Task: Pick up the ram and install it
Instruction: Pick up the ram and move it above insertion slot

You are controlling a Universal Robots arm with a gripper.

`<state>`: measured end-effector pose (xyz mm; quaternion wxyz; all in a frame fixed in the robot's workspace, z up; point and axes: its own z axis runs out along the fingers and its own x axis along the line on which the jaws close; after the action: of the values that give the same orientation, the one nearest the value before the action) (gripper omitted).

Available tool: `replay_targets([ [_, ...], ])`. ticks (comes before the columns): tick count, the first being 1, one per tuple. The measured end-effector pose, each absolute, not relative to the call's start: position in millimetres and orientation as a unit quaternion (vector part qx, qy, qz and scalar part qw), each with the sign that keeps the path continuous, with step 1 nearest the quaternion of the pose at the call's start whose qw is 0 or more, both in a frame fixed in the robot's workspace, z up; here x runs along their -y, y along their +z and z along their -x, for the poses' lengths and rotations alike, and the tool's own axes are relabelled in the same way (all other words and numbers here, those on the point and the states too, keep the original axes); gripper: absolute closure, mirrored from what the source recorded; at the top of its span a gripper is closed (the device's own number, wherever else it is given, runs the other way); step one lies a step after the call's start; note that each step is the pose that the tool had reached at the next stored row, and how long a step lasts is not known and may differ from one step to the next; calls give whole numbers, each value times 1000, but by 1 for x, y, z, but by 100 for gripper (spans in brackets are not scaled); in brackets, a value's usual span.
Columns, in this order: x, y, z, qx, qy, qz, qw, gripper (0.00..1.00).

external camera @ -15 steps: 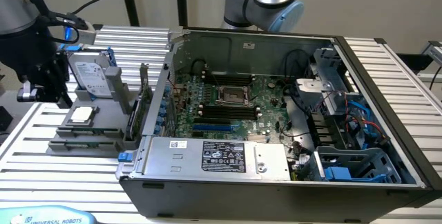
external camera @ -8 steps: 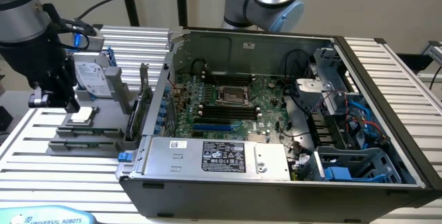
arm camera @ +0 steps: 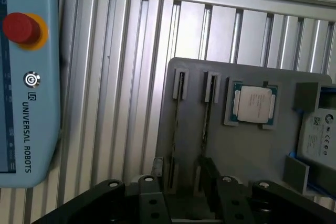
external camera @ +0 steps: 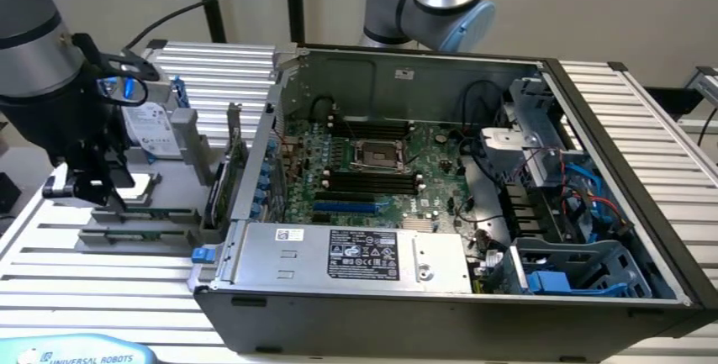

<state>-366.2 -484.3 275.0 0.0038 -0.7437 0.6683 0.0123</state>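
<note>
Grey plastic holder (arm camera: 247,150) on the slatted table carries the ram (arm camera: 176,129), a thin edge-on line in the slot along the holder's outer edge, away from the processor (arm camera: 254,103). Its long axis runs straight toward the gripper (arm camera: 182,171). The fingers stand apart, apparently above the stick's near end, with nothing clamped.

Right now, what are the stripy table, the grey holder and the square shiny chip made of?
The stripy table looks like bare metal, probably aluminium: silvery ribs with a soft sheen. The grey holder seems to be matt plastic: flat, dull grey, with no glints. The square chip appears to have a metal lid: pale, silvery and lightly shiny, with small print on it.
</note>
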Motion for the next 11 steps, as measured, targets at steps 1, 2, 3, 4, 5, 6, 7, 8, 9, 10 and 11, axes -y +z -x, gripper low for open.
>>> replay_targets([
  [1, 485, 273, 366, -668, 12, 744, 4, 58],
  [2, 485, 271, 366, -668, 12, 744, 4, 58],
  [3, 486, 270, 366, -668, 12, 744, 4, 58],
  [4, 486, 268, 366, -668, 12, 744, 4, 58],
  [5, 486, 266, 366, -668, 12, 744, 4, 58],
  [6, 486, 264, 366, -668, 12, 744, 4, 58],
  [7, 486, 262, 366, -668, 12, 744, 4, 58],
  [8, 486, 261, 366, -668, 12, 744, 4, 58],
  [9, 486, 259, 366, -668, 12, 744, 4, 58],
  [10, 486, 257, 366, -669, 12, 744, 4, 58],
  [11, 486, 255, 366, -669, 12, 743, 4, 58],
])
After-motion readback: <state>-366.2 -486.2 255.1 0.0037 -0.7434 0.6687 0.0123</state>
